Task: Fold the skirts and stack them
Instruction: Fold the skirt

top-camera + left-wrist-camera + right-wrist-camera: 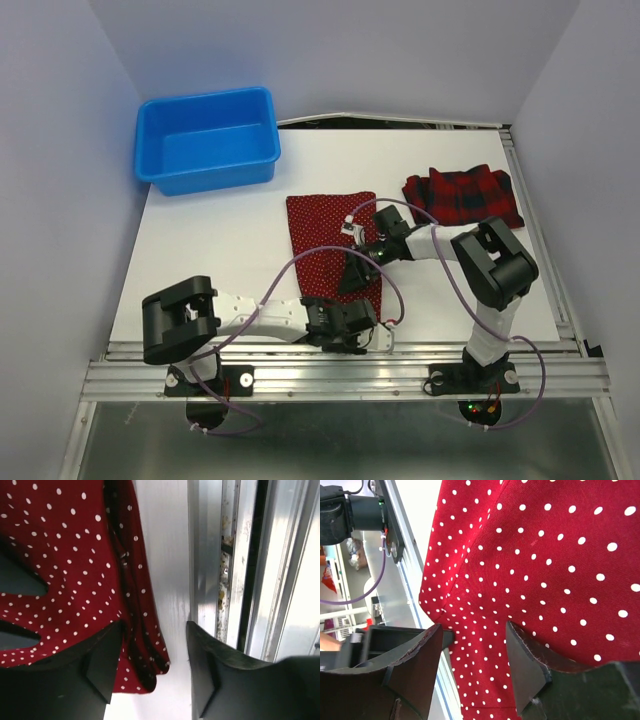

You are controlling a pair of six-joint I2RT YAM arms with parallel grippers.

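A blue plastic bin (205, 135) stands at the far left corner of the white table (220, 240), well apart from both skirts. The tartan skirt (462, 195) lies bunched at the far right, near the polka-dot skirt (325, 235) but not touching it. The right arm reaches across from the right and covers part of the dotted cloth's right side. Purple cables (290, 272) loop over its near half. The polka-dot skirt lies flat in the middle of the table, its long axis running from the far side toward the arms, its near end just short of the aluminium rail (340, 365). A small white part of the left gripper shows by the skirt's right edge. The left gripper (345, 322) sits at that near end. In the left wrist view its fingers (95, 665) are spread, with the skirt's rumpled corner (145, 655) lying between them and bare table on the other side, beside the rail (240, 580). The right gripper (358, 268) hangs over the skirt's near right part. Its fingers (530, 665) are also spread, with dotted cloth (545, 555) filling the gap, and nothing is pinched. Pale lavender walls close in the table on the left, far and right sides.
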